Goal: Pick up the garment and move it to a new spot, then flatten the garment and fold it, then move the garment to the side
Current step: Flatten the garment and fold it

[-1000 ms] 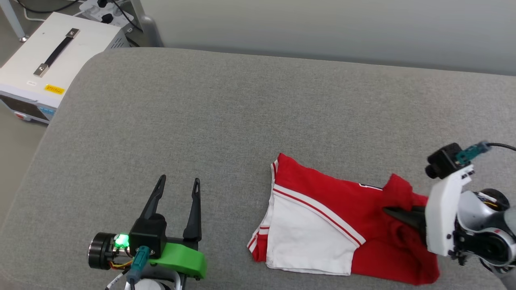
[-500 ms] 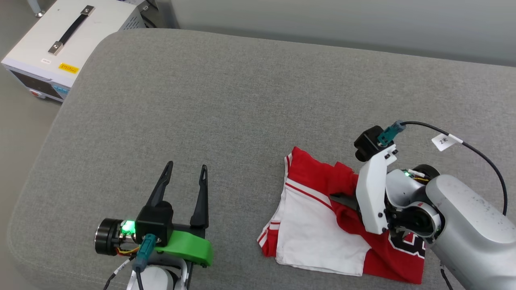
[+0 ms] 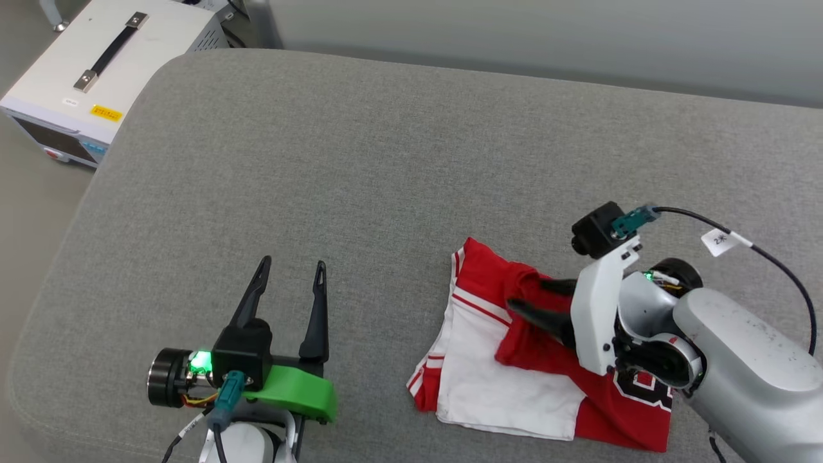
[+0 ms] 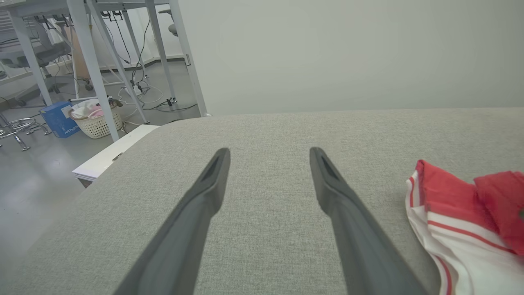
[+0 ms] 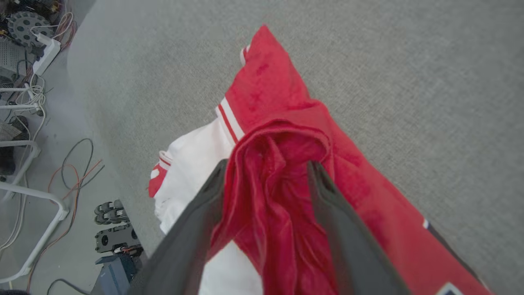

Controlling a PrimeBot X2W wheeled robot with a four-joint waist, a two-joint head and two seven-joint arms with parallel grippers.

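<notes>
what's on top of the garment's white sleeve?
A bunched red fold of the garment lies over part of the white sleeve, with the right pincer's open fingers straddling it. The sleeve beneath that fold is covered, so its full extent cannot be seen.

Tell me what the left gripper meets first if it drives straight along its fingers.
Nothing close: the left gripper points over bare grey cushion, probably reaching the pale wall. The garment lies off to its right.
</notes>
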